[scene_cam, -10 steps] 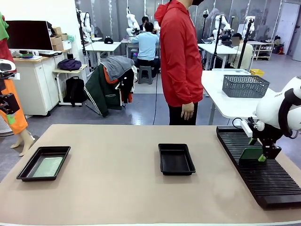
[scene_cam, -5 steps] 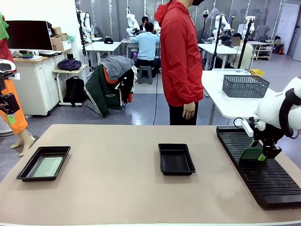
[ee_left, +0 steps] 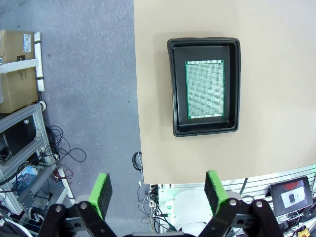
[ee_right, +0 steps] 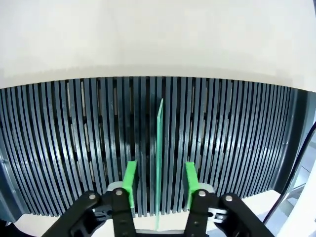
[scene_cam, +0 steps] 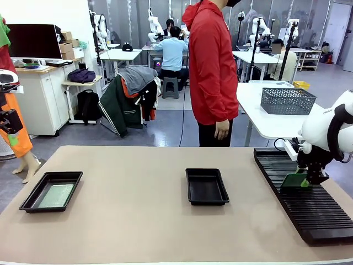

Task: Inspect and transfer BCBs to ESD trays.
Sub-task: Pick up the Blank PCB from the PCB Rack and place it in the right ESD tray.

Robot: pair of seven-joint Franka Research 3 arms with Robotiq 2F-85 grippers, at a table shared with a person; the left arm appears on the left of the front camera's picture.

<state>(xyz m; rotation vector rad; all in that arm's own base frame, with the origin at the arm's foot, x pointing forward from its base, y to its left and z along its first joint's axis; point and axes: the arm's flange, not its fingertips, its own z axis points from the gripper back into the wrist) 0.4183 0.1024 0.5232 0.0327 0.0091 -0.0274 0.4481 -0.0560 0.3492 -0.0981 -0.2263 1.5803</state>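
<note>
One BCB stands on edge in a slot of the long black rack. My right gripper straddles it, green pads close on both sides with a thin gap each. The front view shows that gripper low over the rack at the green board. A second BCB lies flat in the left ESD tray, which sits near the table's left edge. My left gripper hangs open high above it. The middle ESD tray holds nothing.
A person in a red jacket stands at the far side, hand hanging down. A grey wire basket rests on a white table behind the rack. Bare tan tabletop lies between the trays.
The right gripper's jaws have narrowed around the standing board in the rack. The left arm and both trays have not moved.
</note>
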